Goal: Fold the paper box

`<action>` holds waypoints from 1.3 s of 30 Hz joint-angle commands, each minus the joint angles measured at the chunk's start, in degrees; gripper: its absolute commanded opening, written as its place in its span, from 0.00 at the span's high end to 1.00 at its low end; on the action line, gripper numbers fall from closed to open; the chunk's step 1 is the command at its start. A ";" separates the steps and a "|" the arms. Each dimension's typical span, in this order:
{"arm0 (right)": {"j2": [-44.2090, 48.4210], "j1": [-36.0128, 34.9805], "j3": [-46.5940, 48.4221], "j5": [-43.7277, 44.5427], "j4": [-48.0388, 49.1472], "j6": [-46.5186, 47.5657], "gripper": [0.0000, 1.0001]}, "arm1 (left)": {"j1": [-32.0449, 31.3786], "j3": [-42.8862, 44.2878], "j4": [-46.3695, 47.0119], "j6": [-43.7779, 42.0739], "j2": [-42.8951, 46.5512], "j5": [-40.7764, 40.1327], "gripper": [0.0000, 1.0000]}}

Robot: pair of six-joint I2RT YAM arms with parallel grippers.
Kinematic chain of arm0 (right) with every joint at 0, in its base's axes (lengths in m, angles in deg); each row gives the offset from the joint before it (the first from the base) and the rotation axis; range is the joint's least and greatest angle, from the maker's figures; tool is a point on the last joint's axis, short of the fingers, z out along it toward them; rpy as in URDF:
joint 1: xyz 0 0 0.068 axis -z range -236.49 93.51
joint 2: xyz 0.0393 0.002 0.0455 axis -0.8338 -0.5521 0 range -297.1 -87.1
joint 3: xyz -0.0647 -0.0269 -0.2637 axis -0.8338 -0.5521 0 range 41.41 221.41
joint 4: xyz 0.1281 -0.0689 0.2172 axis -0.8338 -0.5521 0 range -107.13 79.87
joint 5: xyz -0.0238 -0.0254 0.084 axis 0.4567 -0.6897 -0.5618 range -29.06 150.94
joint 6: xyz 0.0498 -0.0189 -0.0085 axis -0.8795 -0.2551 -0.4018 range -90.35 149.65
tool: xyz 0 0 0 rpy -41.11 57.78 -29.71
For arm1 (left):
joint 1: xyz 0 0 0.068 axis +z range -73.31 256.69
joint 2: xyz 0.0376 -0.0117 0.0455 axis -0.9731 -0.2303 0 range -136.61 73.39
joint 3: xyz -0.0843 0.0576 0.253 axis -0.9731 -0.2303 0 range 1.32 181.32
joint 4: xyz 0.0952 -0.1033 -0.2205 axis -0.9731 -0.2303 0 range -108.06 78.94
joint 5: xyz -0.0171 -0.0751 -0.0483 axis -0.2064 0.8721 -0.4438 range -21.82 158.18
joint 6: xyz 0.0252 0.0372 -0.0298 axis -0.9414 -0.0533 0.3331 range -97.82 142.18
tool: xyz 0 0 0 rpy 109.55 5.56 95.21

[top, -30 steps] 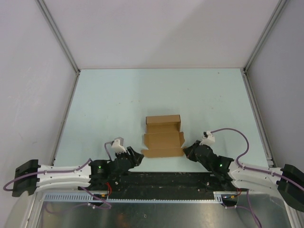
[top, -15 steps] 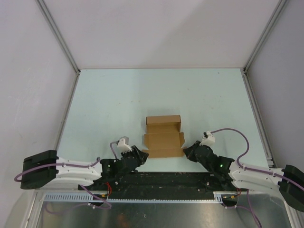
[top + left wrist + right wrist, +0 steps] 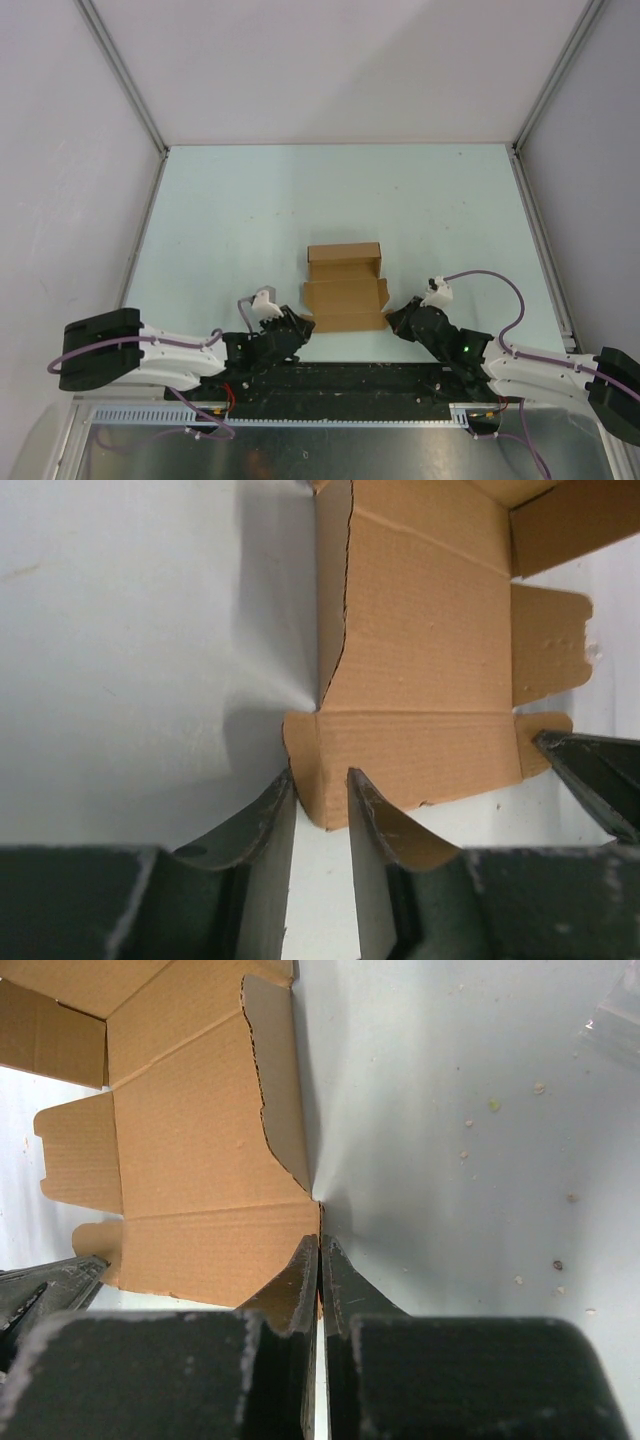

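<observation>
The pale green table (image 3: 200, 230) fills your view, boxed in by plain white walls (image 3: 330, 60) on three sides.

Nearest to you, the black base rail (image 3: 340, 380) runs along the table's near edge, and both arms reach in low from it towards the middle.

Your left gripper (image 3: 299, 326) sits at the near left corner of the paper box (image 3: 345, 295). In the left wrist view its fingers (image 3: 265, 825) stand a narrow gap apart, and the box's rounded corner tab lies right at their tips, partly between them. They are not pressed onto it.

Your right gripper (image 3: 392, 318) sits at the near right corner. Its fingers (image 3: 295, 1280) are pressed together with no gap, and the tips touch the corner where the near panel meets a raised side flap. You cannot tell whether any cardboard is pinched between them.

The brown box lies between the two grippers, near the rail and centred left to right. It is only partly folded: the near panels are flat and the far flap stands up.

Beyond it the table runs to the far wall.
</observation>
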 commanded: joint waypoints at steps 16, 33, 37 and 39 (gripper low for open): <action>-2.25 -2.10 5.41 4.63 -4.82 3.52 1.00 | -0.09 15.25 -10.72 -12.04 -10.04 1.88 0.89; -20.96 -13.34 19.82 16.57 -13.08 12.13 0.99 | -0.17 18.16 -11.86 -16.27 -12.33 3.90 0.92; -28.15 -16.95 23.87 21.68 -15.71 11.61 0.99 | -0.17 17.99 -11.86 -16.09 -12.06 3.81 0.92; -30.37 -17.57 26.32 22.38 -16.15 12.31 0.99 | -0.17 17.90 -11.86 -16.01 -12.06 3.81 0.92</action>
